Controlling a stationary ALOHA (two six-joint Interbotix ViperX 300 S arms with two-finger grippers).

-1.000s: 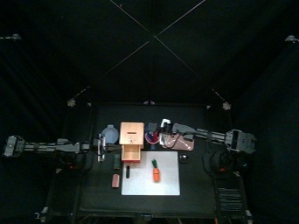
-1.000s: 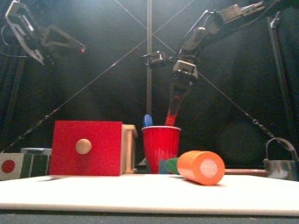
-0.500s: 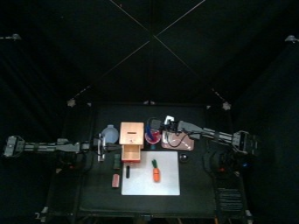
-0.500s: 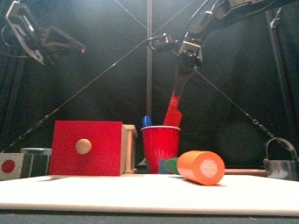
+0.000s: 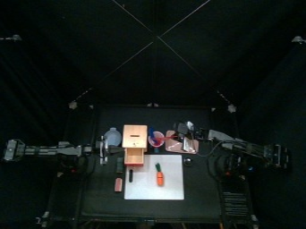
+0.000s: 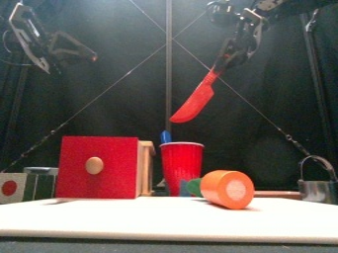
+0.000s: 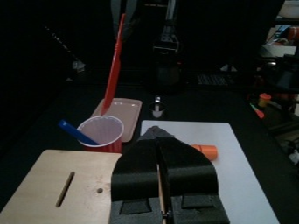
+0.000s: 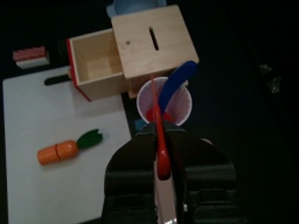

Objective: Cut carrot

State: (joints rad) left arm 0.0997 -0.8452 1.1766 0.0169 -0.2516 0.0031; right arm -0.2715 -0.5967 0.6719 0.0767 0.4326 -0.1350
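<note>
From the front I see my right gripper (image 6: 239, 47) high up, clamped on the red knife (image 6: 195, 99) hanging above the red cup (image 6: 181, 165). The top view shows the carrot (image 5: 158, 173) lying on the white mat (image 5: 174, 186). My left gripper (image 7: 163, 179) is pinched together, empty.
</note>
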